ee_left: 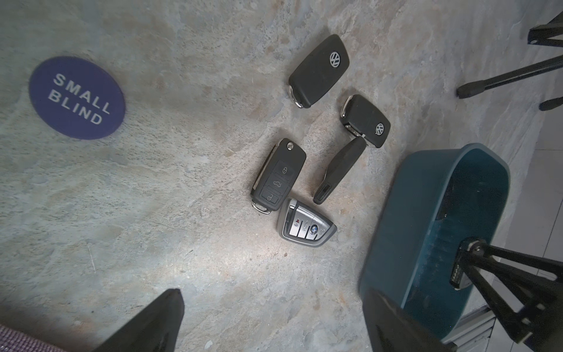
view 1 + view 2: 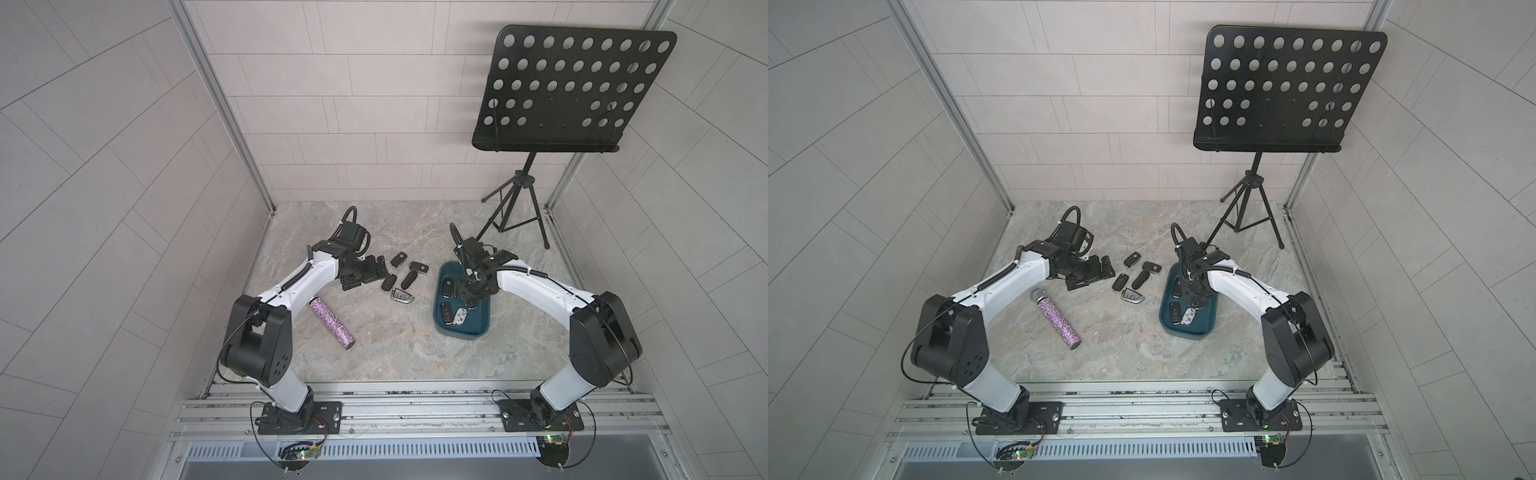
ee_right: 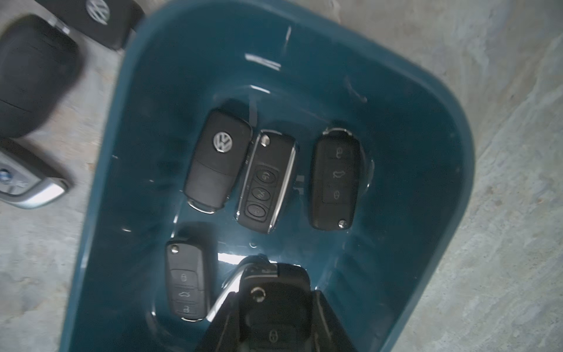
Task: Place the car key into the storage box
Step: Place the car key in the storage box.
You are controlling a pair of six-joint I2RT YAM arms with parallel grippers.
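Top view: right claw sits over the teal storage box, left claw spread wide open next to loose fobs on the worktop. Left wrist: five loose fobs, box just beside them. Right wrist: claw's clenched on the car key, hanging above stored fobs inside the box.

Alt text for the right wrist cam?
The right gripper is shut on a black car key over the teal storage box. Four black key fobs lie on the box floor, and more keys sit outside it on the stone tabletop.
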